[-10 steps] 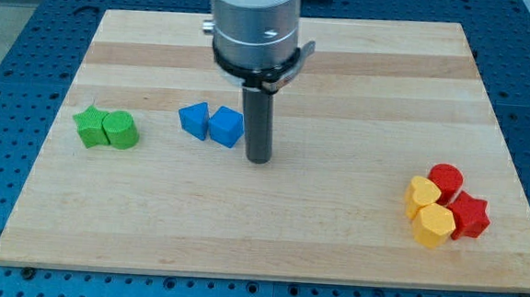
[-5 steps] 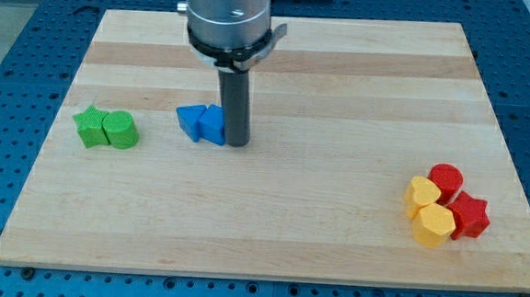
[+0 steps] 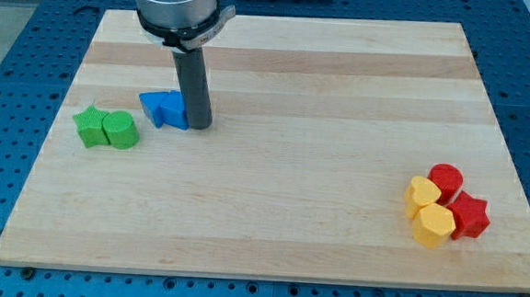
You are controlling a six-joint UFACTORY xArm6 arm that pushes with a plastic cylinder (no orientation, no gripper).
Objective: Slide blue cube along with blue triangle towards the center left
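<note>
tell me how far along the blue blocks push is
Done: the blue cube and blue triangle sit together, left of centre. In hand: my tip presses the cube's right side. Left: a short gap to the green blocks near the left edge.

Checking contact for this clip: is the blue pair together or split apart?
Together. The blue cube touches the blue triangle, with my tip against the cube's right side.

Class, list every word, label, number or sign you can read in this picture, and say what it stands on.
None: no readable text shows anywhere.
The wooden board is plain.
The blue blocks, beside my tip on the view's left, are unmarked.
The green, yellow and red blocks are unmarked too.
</note>
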